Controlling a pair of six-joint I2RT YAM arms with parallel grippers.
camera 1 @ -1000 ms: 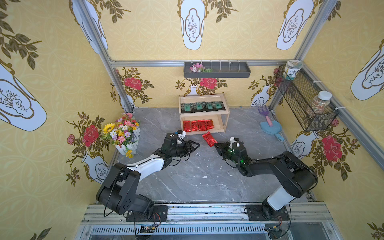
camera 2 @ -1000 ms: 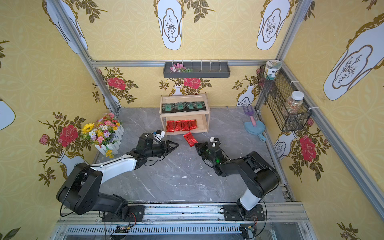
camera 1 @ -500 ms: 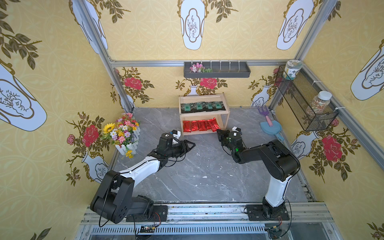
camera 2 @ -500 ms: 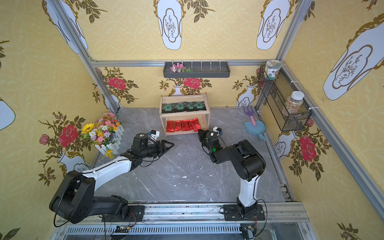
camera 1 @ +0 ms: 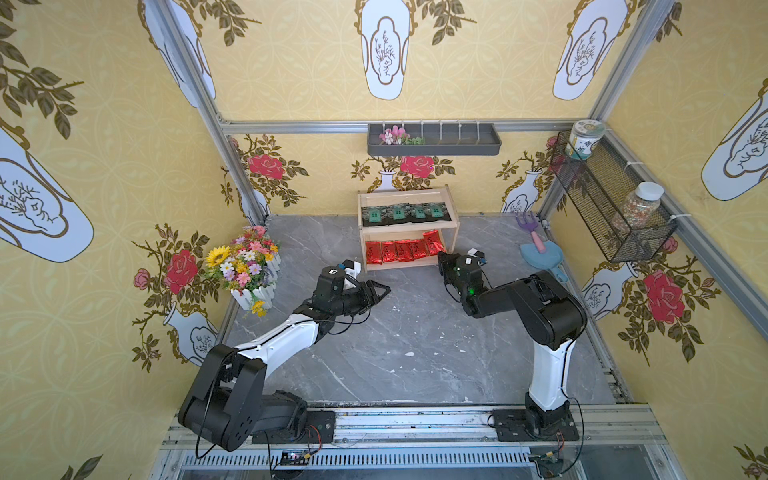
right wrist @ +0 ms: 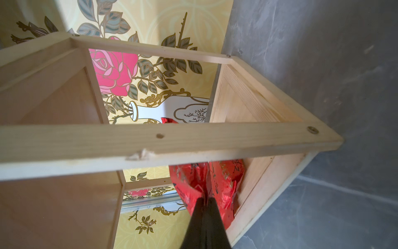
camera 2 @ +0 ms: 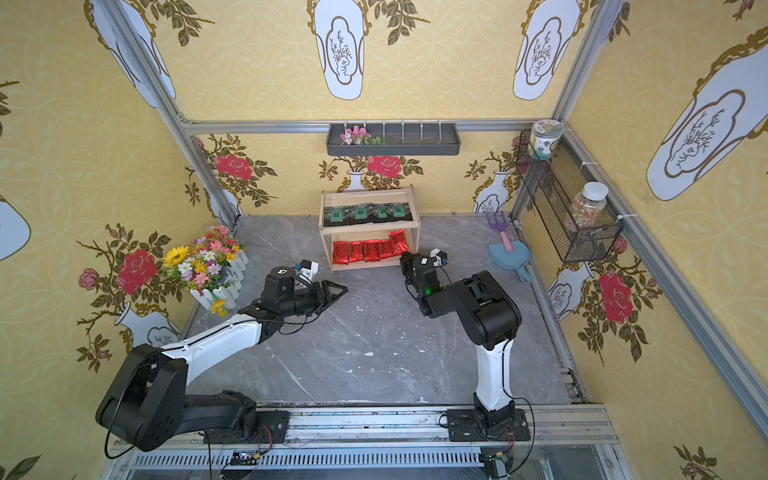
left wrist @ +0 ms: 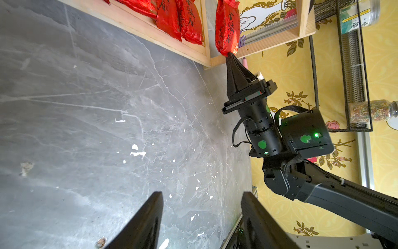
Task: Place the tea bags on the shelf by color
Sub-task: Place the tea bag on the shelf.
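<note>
Shiny red oblong foil tea packet (left wrist: 227,28): near end pinched in right claw (left wrist: 230,54), long axis straight ahead into lower tier's right end of light wooden two-tier shelf (camera 1: 403,191); seemingly tilted, not flat. Left claw (camera 1: 384,287) part-open, empty, farther off.

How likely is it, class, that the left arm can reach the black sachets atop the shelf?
Probably yes: the left hand hangs open and empty before the shelf, the black sachets lie uncovered, and the right hand, shut on a red packet, is at the lower tier.
</note>
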